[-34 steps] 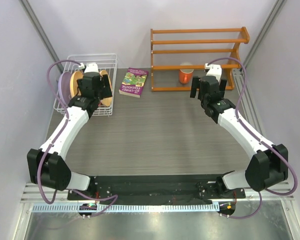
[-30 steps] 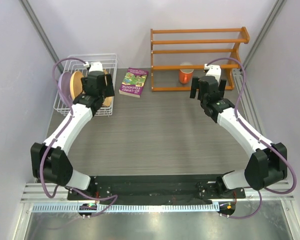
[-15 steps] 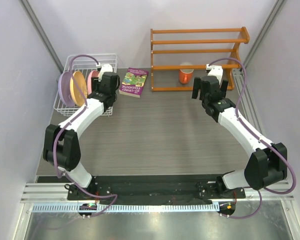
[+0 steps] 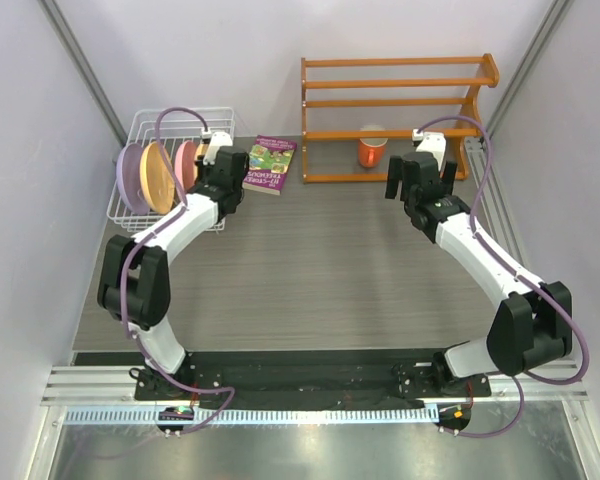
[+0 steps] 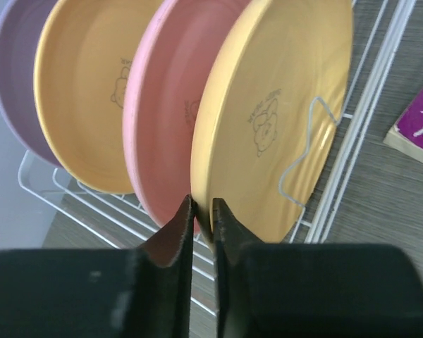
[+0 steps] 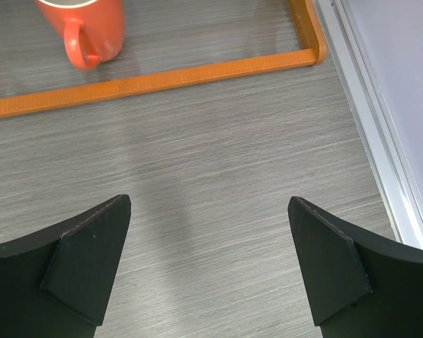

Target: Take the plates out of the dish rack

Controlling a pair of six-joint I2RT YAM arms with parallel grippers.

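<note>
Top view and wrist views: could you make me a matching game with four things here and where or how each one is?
Things:
1 left gripper
2 right gripper
3 orange mug
4 book

Place or state:
A flat between dish rack and shelf
B open over bare table
C bottom of the shelf
D shut on a yellow plate at its rim

Pairs: 1-D, 2-B, 3-C, 4-A

Top camera looks down over the whole table (image 4: 320, 270); left wrist camera sits close against the plates (image 5: 268, 120) at 10 o'clock, right wrist faces the mug (image 6: 84, 32) at 1 o'clock.
</note>
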